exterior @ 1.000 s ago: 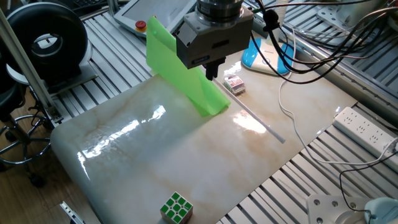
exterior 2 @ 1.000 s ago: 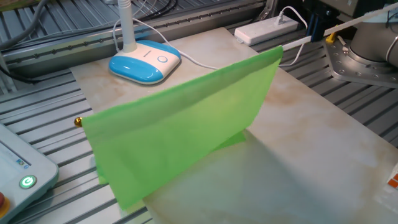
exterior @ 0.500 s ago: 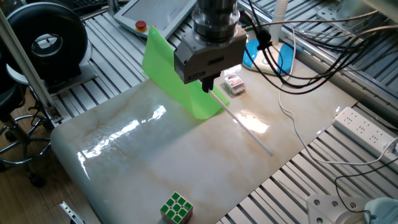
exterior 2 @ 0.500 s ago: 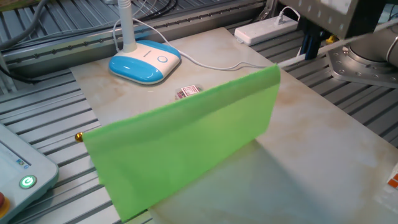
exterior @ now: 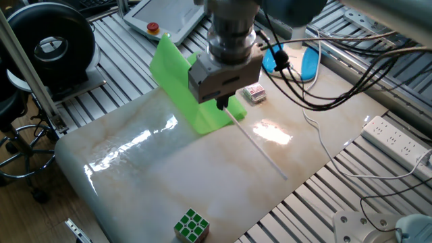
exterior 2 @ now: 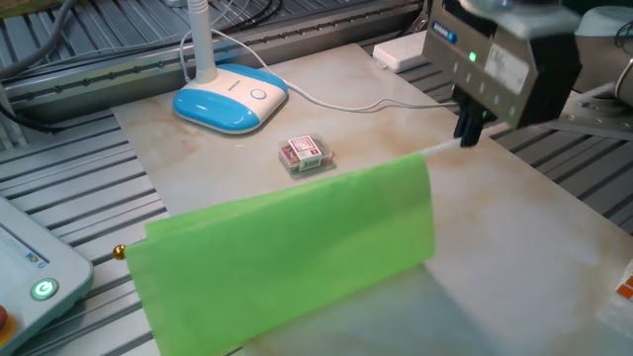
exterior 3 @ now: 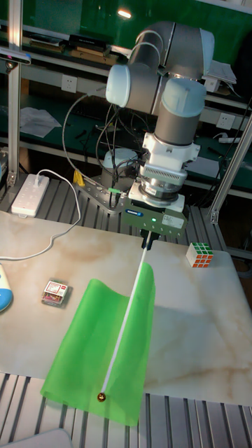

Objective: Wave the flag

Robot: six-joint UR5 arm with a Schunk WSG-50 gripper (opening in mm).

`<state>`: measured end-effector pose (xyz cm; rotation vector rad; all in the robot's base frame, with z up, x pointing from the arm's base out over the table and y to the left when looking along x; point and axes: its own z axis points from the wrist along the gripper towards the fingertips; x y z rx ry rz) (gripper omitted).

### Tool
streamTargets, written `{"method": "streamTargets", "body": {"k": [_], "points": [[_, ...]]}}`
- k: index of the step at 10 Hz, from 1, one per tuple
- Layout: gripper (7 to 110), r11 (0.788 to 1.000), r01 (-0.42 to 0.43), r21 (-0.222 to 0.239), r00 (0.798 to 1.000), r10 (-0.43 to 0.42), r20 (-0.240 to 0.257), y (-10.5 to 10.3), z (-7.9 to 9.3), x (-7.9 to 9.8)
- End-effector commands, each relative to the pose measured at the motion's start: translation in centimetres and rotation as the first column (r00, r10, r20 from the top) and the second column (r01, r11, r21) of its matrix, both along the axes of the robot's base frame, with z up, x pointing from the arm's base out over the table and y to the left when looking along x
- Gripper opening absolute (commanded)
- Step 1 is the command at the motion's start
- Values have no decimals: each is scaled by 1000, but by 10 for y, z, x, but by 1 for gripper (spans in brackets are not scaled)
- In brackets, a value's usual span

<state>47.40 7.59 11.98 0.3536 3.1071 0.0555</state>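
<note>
Green thin-sheet flag (exterior 3: 105, 350) on its white stick hangs low over the marble tabletop (exterior: 155, 175), my fingers (exterior 3: 148, 241) pinching the stick at twelve o'clock; I'd swing gently, clearing the small red box (exterior 3: 54, 292).

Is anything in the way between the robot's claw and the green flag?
No. The gripper is shut on the white stick of the flag, so nothing visible stands between them.
</note>
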Motion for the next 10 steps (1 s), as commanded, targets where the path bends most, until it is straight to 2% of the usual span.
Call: {"method": "streamTargets", "body": {"k": [1,5,10], "points": [[7,1000,21,0,999,-21,38,7,-31,6],[7,1000,31,-3,997,-30,69,4,-55,12],[7,999,34,4,996,-34,87,5,-66,17]]}}
